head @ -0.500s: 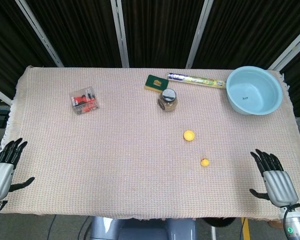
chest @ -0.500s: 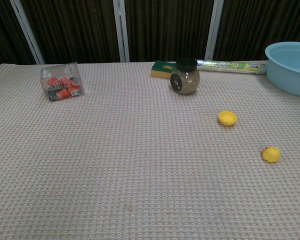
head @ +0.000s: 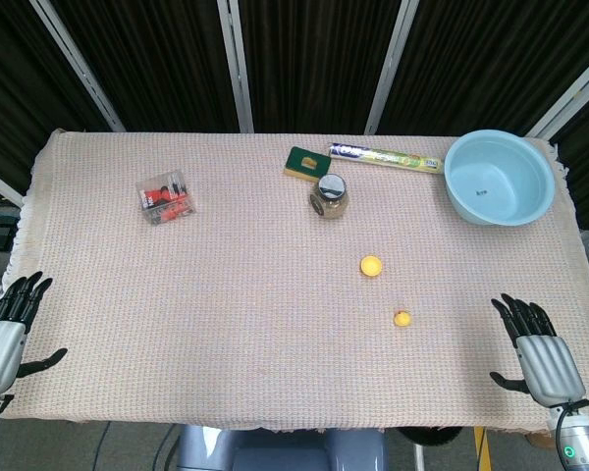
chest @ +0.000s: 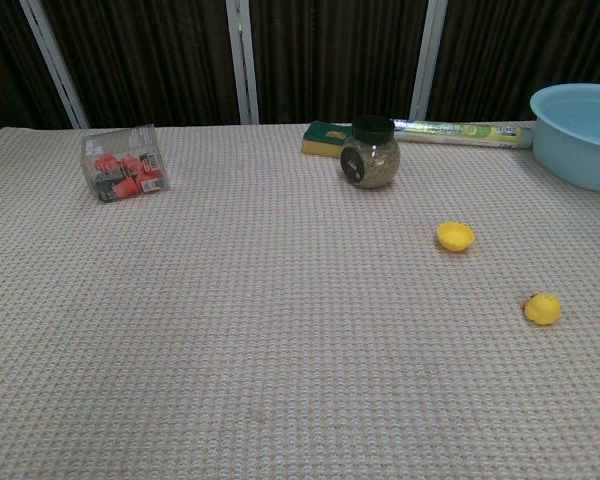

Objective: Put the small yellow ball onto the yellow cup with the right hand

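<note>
The left hand (head: 5, 329) has a smooth silver-grey back plate and slim black segmented fingers (head: 25, 291), with a black thumb to one side. The right hand (head: 538, 348) is built the same: a pale metallic back, ribbed near the knuckles, and dark jointed fingers (head: 518, 312). Below its wrist sits a grey housing with a small green ring light (head: 569, 452).

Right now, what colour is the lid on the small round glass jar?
Black lid on the small round glass jar; clearest in the chest view.
</note>
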